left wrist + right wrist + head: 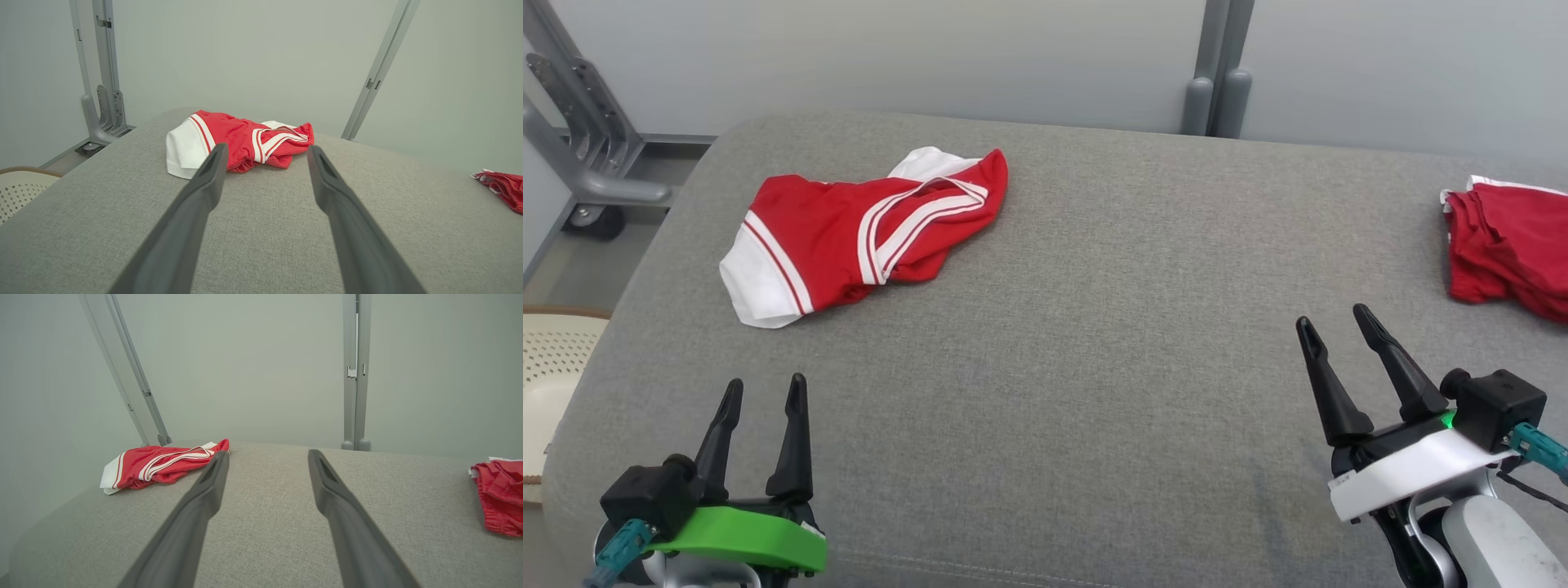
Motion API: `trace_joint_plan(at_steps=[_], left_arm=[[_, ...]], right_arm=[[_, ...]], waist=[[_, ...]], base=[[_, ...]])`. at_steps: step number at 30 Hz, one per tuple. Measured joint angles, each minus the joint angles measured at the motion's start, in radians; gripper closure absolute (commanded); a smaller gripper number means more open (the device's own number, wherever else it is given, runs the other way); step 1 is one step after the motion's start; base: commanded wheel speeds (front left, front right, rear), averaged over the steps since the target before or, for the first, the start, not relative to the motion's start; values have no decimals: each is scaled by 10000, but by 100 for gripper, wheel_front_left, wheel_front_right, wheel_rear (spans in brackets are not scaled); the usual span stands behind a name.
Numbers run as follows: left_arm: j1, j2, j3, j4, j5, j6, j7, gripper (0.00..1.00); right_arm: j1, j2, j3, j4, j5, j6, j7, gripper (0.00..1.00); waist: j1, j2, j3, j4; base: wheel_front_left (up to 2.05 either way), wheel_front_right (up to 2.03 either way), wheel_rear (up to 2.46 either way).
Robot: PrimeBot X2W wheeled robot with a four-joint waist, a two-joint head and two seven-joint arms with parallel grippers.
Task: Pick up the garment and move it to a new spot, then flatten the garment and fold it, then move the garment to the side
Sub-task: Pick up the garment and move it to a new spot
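Observation:
A crumpled red garment [849, 233] with white bands and stripes lies on the grey padded table [1094, 343], at its far left. The left wrist view has the garment [241, 141] straight ahead beyond the fingertips; the right wrist view has the garment [159, 465] off to the left. My left gripper [765, 389] hovers open near the front left edge, well short of the garment, with nothing between its fingers. Over at the front right, my right gripper [1333, 320] is open and empty too.
Another red cloth [1511, 245] lies bunched at the table's right edge, and it shows again as the red cloth [500, 496]. A cream perforated basket [547, 367] stands on the floor to the left. Grey metal frame posts [1217, 73] rise behind the table.

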Motion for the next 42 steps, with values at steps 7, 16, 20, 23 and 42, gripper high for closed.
trace_joint_plan(at_steps=[7,16,20,23,42], left_arm=[[-6,-2,29,33,0,13,0,0],[-9,-6,261,36,0,69,0,0],[-9,-12,426,33,-27,128,0,0],[-19,-15,518,19,-44,134,0,0],[-3731,33,679,1264,-1250,132,1567,0]], right_arm=[[-51,38,142,105,-6,117,0,0],[-182,100,263,174,-176,221,0,0],[-344,178,382,242,-209,270,0,0],[-356,215,449,251,-268,337,0,0],[-1784,0,606,-249,-683,426,0,0]], waist=[[0,0,-16,589],[0,0,21,1157],[0,0,57,1251],[0,0,84,1251],[1,0,1679,694]], base=[[0,0,0],[0,0,0],[0,0,0],[0,0,0],[0,0,0]])
